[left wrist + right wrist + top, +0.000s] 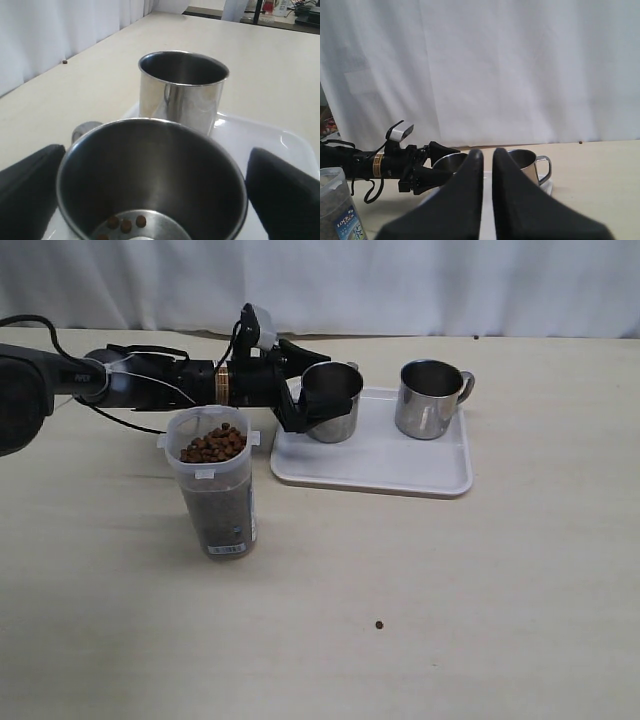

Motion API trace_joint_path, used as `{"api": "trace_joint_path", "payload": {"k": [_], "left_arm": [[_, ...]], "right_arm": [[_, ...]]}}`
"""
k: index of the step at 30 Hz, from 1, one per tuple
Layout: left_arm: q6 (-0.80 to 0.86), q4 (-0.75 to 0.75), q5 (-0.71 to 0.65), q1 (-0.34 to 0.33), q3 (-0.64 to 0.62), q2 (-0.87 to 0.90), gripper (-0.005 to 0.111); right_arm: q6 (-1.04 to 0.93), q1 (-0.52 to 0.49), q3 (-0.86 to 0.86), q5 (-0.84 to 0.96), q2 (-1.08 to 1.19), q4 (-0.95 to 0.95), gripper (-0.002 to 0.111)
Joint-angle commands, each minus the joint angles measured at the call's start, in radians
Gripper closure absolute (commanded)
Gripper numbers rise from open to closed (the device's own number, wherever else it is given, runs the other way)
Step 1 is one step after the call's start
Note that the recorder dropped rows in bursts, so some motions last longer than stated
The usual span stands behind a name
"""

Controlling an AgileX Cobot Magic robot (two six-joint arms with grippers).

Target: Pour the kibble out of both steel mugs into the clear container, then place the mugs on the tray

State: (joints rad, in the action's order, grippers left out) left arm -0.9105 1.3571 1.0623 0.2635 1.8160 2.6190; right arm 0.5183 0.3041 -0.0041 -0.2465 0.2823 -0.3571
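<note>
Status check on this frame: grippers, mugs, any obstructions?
Left gripper open, astride left mug on the tray. Right gripper shut, standing off. Right mug also on tray; clear container heaped with kibble. Nothing blocking; two stray pellets on the table.

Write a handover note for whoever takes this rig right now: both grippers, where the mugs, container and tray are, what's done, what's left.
Left gripper: open, jaws either side of one shiny stainless-steel mug standing on the flat white plastic tray.
Right gripper: shut, empty, back from the tray.
Second steel mug: upright on the tray.
Tall frosted clear container: beside the tray, full of dark-brown kibble.
Done: pouring, both mugs placed.
Left: back the left arm away. A few leftover pellets lie in the first mug, two stray pellets on the table.
</note>
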Motion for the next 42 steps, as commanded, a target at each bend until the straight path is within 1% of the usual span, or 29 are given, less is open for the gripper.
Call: {"api": "trace_joint_path", "payload": {"k": [1,8,11,13,15,16,17,18,19,20,22,23,24,25,26,27,28,30,32,34,36,38,40,42], "left_arm": [[-0.01,-0.008,0.057,-0.03,0.007,-0.013,0.035],[-0.039,-0.007,0.155,-0.059,0.007,-0.03,0.035],[-0.056,-0.004,0.159,-0.075,0.007,-0.043,0.035],[-0.072,0.004,0.159,-0.097,0.007,-0.073,0.035],[-0.112,0.042,0.159,-0.135,0.007,-0.112,0.036],[-0.178,0.069,0.159,-0.17,0.007,-0.143,0.038],[-0.227,0.089,0.159,-0.192,0.007,-0.158,0.043],[-0.332,0.136,0.159,-0.24,0.007,-0.201,0.064],[-0.375,0.156,0.159,-0.262,0.007,-0.22,0.074],[-0.481,0.201,0.159,-0.322,0.007,-0.271,0.105],[-0.651,0.242,0.159,-0.415,0.007,-0.341,0.107],[-0.746,0.246,0.159,-0.477,-0.011,-0.387,0.107],[-0.773,0.246,0.159,-0.51,-0.031,-0.426,0.107],[-0.789,0.246,0.159,-0.565,-0.086,-0.485,0.107],[-0.793,0.255,0.129,-0.596,-0.132,-0.537,0.107],[-0.797,0.282,0.034,-0.632,-0.204,-0.625,0.107],[-0.799,0.3,-0.033,-0.65,-0.255,-0.678,0.107],[-0.794,0.335,-0.177,-0.667,-0.367,-0.784,0.107],[-0.738,0.342,-0.344,-0.668,-0.487,-0.904,0.107],[-0.666,0.293,-0.468,-0.658,-0.588,-1.01,0.107],[-0.558,0.172,-0.583,-0.646,-0.695,-1.126,0.107],[-0.39,-0.035,-0.645,-0.634,-0.813,-1.229,0.107],[-0.242,-0.278,-0.645,-0.623,-0.941,-1.311,0.107],[-0.086,-0.511,-0.607,-0.623,-1.081,-1.398,0.107]], "right_arm": [[-0.002,0.001,0.004,0.009,-0.006,0.008,0.103],[-0.002,0.001,0.004,0.009,-0.006,0.008,0.103],[-0.002,0.001,0.004,0.009,-0.006,0.008,0.103],[-0.002,0.001,0.004,0.009,-0.006,0.008,0.103],[-0.002,0.001,0.004,0.009,-0.006,0.008,0.103],[-0.002,0.001,0.004,0.009,-0.006,0.008,0.103],[-0.002,0.001,0.004,0.009,-0.006,0.008,0.103],[-0.002,0.001,0.004,0.009,-0.006,0.008,0.103],[-0.002,0.001,0.004,0.009,-0.006,0.008,0.103],[-0.002,0.001,0.004,0.009,-0.006,0.008,0.103],[-0.002,0.001,0.004,0.009,-0.006,0.008,0.103],[-0.002,0.001,0.004,0.009,-0.006,0.008,0.103],[-0.002,0.001,0.004,0.009,-0.006,0.008,0.103],[-0.002,0.001,0.004,0.009,-0.006,0.008,0.103],[-0.002,0.001,0.004,0.009,-0.006,0.008,0.103],[-0.002,0.001,0.004,0.009,-0.006,0.008,0.103],[-0.002,0.001,0.004,0.009,-0.006,0.008,0.103],[-0.002,0.001,0.004,0.009,-0.006,0.008,0.103],[-0.002,0.001,0.004,0.009,-0.006,0.008,0.103],[-0.002,0.001,0.004,0.009,-0.006,0.008,0.103],[-0.002,0.001,0.004,0.009,-0.006,0.008,0.103],[-0.002,0.001,0.004,0.009,-0.006,0.008,0.103],[-0.002,0.001,0.004,0.009,-0.006,0.008,0.103],[-0.002,0.001,0.004,0.009,-0.006,0.008,0.103]]}}
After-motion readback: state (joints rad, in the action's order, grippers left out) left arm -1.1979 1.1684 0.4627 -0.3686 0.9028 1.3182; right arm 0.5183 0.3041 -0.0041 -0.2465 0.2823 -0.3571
